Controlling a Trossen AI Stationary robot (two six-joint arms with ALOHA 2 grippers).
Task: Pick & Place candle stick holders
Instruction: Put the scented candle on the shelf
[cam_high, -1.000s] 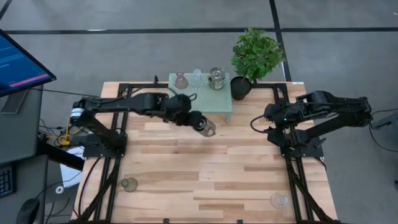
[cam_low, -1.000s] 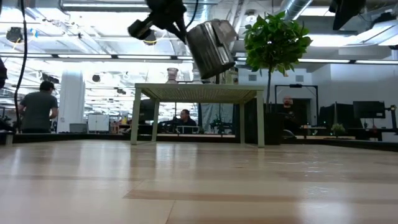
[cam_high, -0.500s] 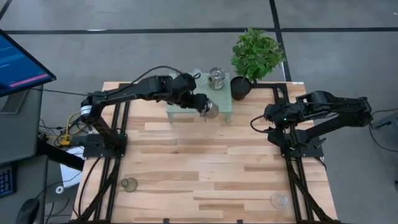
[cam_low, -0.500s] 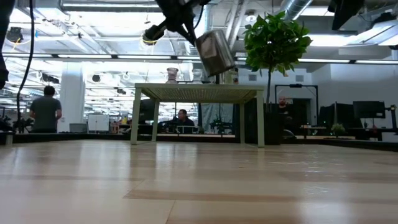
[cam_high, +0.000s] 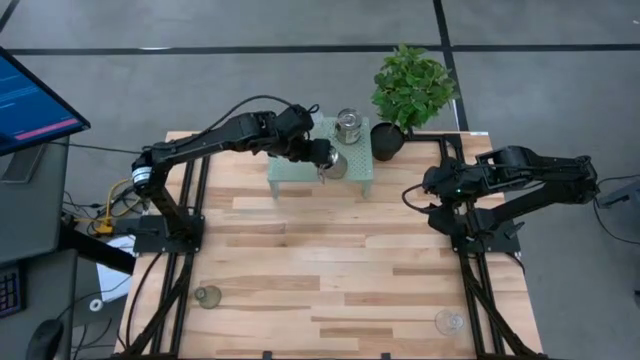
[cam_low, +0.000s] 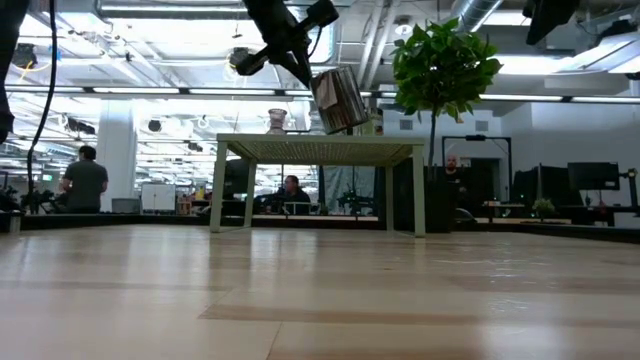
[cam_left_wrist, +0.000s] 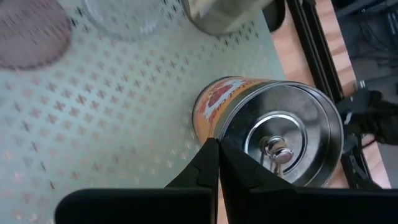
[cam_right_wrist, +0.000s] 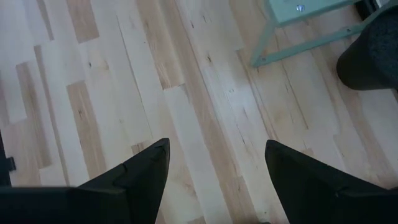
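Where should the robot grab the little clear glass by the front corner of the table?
Probably by its round sides, coming straight down from above. The clear glass seems to stand upright, alone on the table, on the side of the right pincer. The left pincer is busy holding a silver jar.

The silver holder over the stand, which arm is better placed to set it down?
Left. The left gripper already holds the silver holder tilted just above the stand. The right gripper waits open at the table's right edge, holding nothing.
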